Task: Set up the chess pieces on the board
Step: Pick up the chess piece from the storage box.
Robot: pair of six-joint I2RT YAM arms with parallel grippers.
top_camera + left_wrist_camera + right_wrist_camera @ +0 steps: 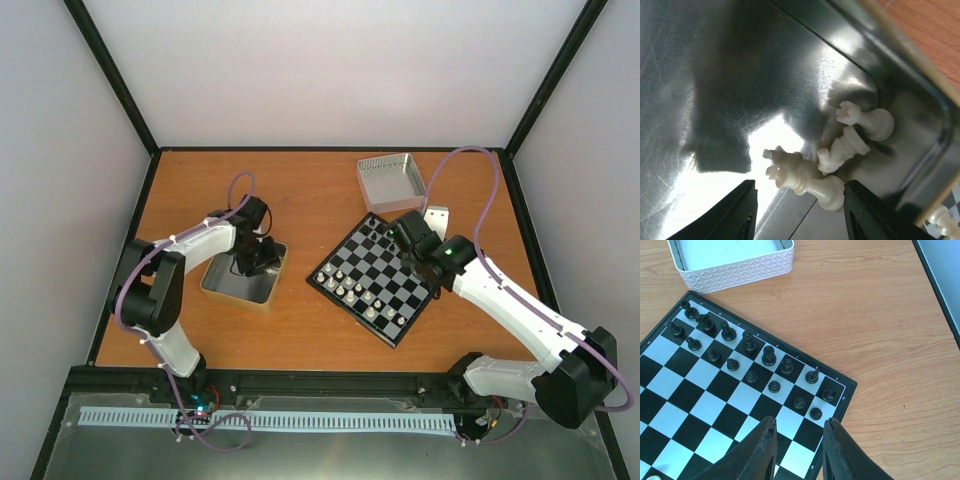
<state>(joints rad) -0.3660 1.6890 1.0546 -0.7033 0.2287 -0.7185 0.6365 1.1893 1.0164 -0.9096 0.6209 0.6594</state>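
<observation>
Left claw [799,184]: down inside the silver metal tray [240,296] left of the board [375,272], fingers parted. One cream-white chessman lies on its side between them, with a clear gap to the left finger.
Chess pieces [850,142]: a small cluster lies toppled in a corner of that tray. More white pieces [345,285] stand in rows along the board's side facing the tray.
Right claw [800,420]: hangs over the board's opposite side, fingers slightly apart, nothing between them.
Black chessmen [750,342]: two rows stand along that side of the board, just ahead of the right claw.
White patterned tray [735,270]: on the table [300,200] just beyond the board's far corner, right up against it.
Board: sits turned at an angle, middle squares bare.
</observation>
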